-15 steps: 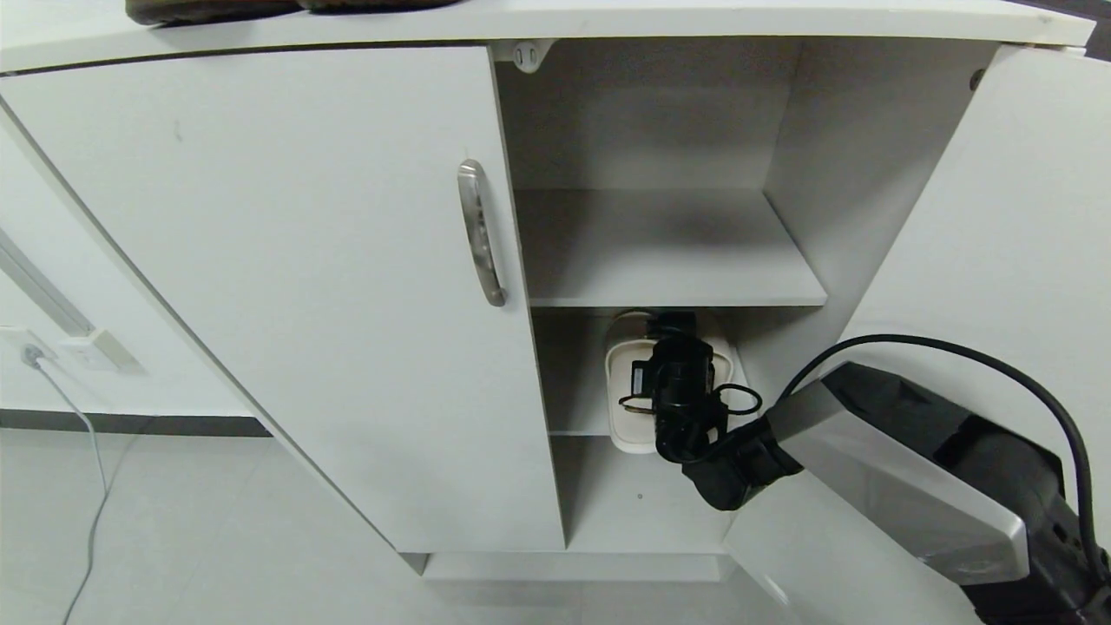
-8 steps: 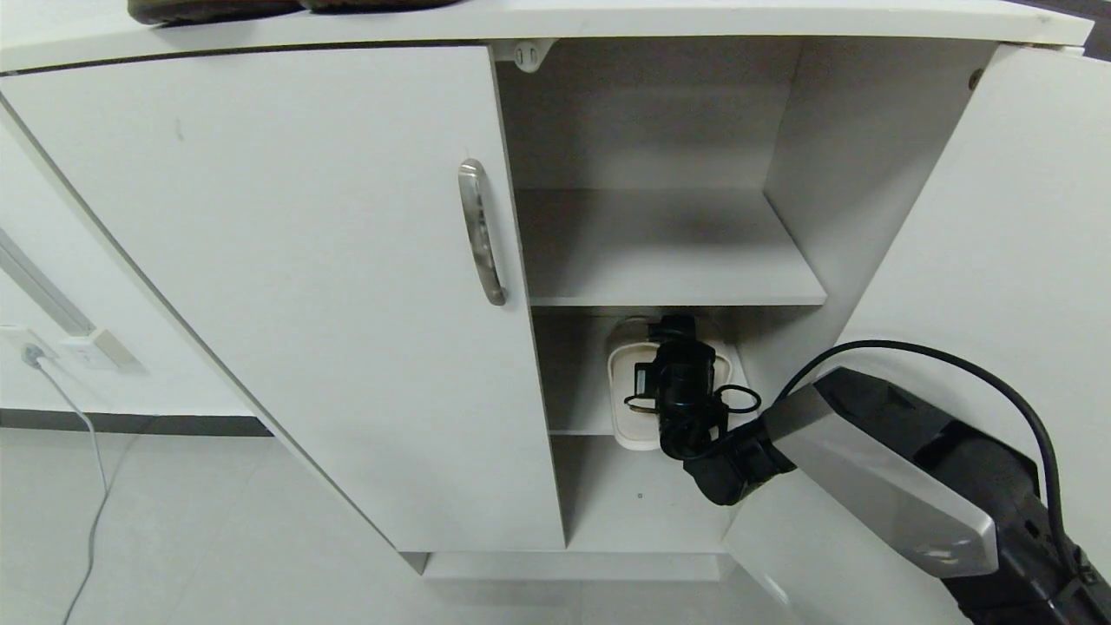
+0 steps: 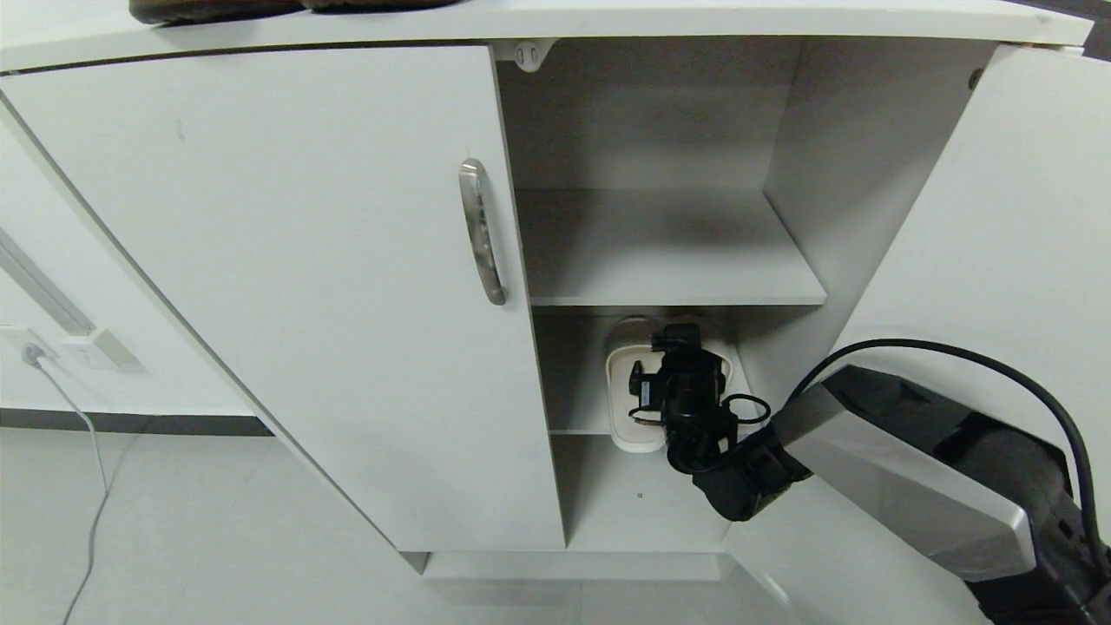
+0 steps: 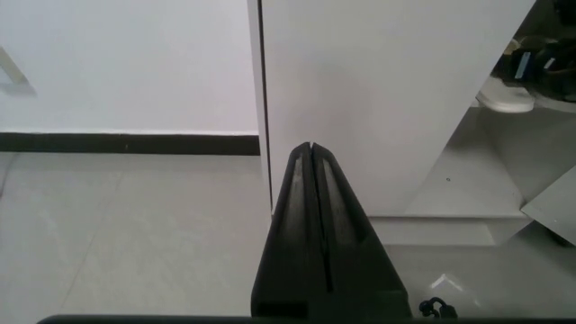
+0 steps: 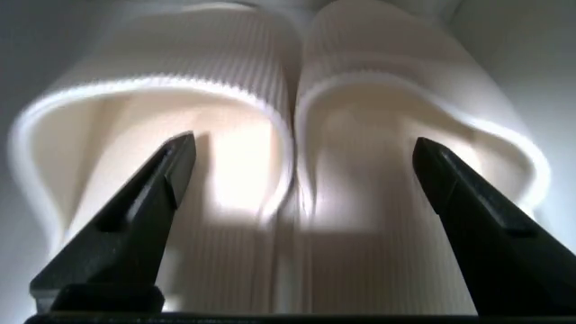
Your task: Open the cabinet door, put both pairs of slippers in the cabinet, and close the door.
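A pair of cream ribbed slippers (image 3: 623, 408) (image 5: 297, 144) lies side by side on the cabinet's lower inner shelf. My right gripper (image 3: 686, 386) (image 5: 301, 180) is inside that compartment, open, with its dark fingers (image 5: 135, 225) spread to either side of the pair and not touching it. A second, dark pair of slippers (image 3: 208, 9) rests on the cabinet top at the far left. The right cabinet door (image 3: 998, 217) stands swung open. My left gripper (image 4: 310, 153) is shut on nothing, held low over the floor in front of the cabinet's closed left door (image 4: 378, 90).
The closed left door (image 3: 260, 260) carries a metal handle (image 3: 482, 230). Above the slippers is a bare upper shelf (image 3: 660, 252), and below them the bottom compartment (image 3: 634, 503). A wall socket with a cable (image 3: 35, 356) sits at the far left above grey floor.
My right gripper pushed slightly deeper over the cream slippers, then drew back a little toward the right. The slippers and doors have stayed put.
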Motion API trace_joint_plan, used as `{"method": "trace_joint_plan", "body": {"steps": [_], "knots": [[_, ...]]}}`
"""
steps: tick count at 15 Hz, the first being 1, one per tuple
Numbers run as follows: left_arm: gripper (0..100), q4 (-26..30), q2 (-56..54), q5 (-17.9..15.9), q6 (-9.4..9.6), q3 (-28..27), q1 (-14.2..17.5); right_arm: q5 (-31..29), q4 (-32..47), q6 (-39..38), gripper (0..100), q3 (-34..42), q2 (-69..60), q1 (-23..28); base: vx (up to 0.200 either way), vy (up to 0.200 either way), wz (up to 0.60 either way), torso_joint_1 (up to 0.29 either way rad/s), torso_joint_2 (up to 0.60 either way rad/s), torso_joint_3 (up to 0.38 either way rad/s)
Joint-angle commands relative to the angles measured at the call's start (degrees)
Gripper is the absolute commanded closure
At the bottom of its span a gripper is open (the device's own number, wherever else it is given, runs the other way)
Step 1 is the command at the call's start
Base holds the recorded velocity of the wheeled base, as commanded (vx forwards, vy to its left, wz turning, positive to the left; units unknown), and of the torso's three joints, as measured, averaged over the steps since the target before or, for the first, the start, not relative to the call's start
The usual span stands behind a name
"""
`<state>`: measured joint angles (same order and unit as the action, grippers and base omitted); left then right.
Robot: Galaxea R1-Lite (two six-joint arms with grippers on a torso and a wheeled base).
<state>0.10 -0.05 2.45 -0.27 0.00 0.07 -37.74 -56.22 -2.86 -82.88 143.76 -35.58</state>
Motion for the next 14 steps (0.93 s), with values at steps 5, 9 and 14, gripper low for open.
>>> {"method": "trace_joint_plan", "body": {"steps": [5, 9, 14], "knots": [[100, 0.1, 0.0, -0.1, 0.18, 0.0, 0.0, -2.1, -4.2, -0.1, 0, 22.2, -15.4, -5.6, 0.0, 0.0, 0.0, 0.0, 0.0, 0.0], [100, 0.1, 0.0, 0.0, 0.18, 0.0, 0.0, -2.8, -8.7, -0.1, 0, 35.4, -23.3, -9.6, 0.0, 0.0, 0.0, 0.0, 0.0, 0.0], [100, 0.0, 0.0, 0.0, 0.0, 0.0, 0.0, -2.8, -8.8, -0.7, 0, 38.2, -25.8, -10.6, -0.04, 0.0, 0.0, 0.0, 0.0, 0.0]]}}
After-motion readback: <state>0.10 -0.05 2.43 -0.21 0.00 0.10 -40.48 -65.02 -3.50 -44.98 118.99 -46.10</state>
